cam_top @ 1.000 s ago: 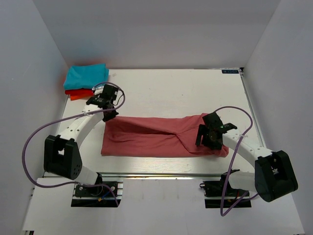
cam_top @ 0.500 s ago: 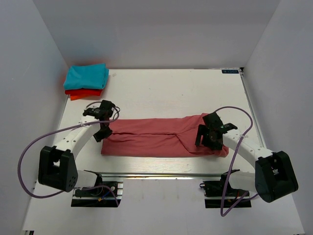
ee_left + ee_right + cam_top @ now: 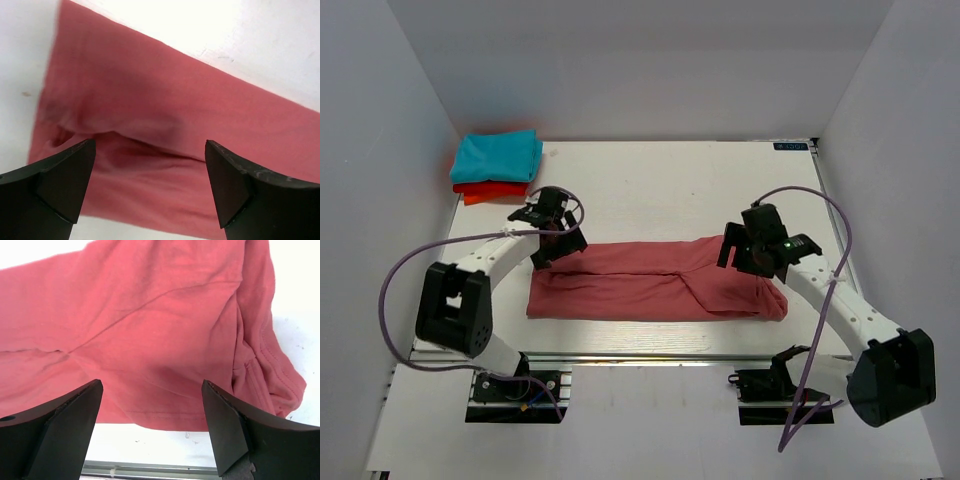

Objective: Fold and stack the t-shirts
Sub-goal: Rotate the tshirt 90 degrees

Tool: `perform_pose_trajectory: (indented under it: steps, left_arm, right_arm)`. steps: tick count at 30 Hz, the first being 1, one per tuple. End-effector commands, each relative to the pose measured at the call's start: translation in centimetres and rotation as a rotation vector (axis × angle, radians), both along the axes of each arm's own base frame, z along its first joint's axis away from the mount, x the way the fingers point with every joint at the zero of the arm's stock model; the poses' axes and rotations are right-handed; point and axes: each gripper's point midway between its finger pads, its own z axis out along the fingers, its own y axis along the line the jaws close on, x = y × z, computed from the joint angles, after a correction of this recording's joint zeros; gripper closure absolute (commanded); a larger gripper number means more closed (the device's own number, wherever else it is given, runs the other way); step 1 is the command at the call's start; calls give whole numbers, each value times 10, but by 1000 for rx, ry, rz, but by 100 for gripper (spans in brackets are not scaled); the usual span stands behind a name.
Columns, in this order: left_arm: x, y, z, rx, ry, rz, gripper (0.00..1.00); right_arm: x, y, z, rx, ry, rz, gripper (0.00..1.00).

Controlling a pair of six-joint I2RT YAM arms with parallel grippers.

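Note:
A salmon-pink t-shirt [image 3: 650,280] lies folded into a long band across the near half of the table, and fills the left wrist view [image 3: 165,115] and the right wrist view [image 3: 150,325]. My left gripper [image 3: 558,243] hovers open over its left end with nothing between the fingers. Above the bunched right end, my right gripper [image 3: 748,252] is open too and holds nothing. A folded turquoise t-shirt [image 3: 498,156] rests on a folded orange-red t-shirt [image 3: 492,190] at the far left corner.
White walls close in the table [image 3: 680,190] on the left, back and right. A metal rail [image 3: 650,358] runs along the near edge, where both arm bases sit. Purple cables loop from each arm.
My left gripper let go of the pink t-shirt's left end and opened wide; that end now lies flat. My right gripper lifted a little, toward the far side.

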Motion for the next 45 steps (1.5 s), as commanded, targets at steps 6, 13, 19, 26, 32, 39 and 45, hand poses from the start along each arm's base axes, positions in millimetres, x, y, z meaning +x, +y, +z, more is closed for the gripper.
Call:
perform_pose_trajectory:
  steps: [6,13,19,26,32,39,45]
  left_arm:
    - [-29,-15,-59,-37,156,-66,0]
    - [-109,-17,-74,-35,373,-80,0]
    - [-186,-48,-96,-98,584,-157,0]
    - [-198,-101,-81,-121,566,-355,0]
    - [-199,-166,-85,-83,550,-607,0]
    - [-192,-226,-76,-60,481,-791,0]
    - [-164,-233,-34,26,338,-779,0]
  right_arm:
    - [-2,-10,-67,-78,143,-74,14]
    - [37,-6,-115,-110,253,-98,14]
    - [133,19,-124,-77,239,-23,14]
    - [223,93,-121,99,165,208,16]
    - [270,155,-119,253,97,373,16]
    - [303,190,-109,322,-27,379,16]
    - [313,179,-65,242,-121,380,16]
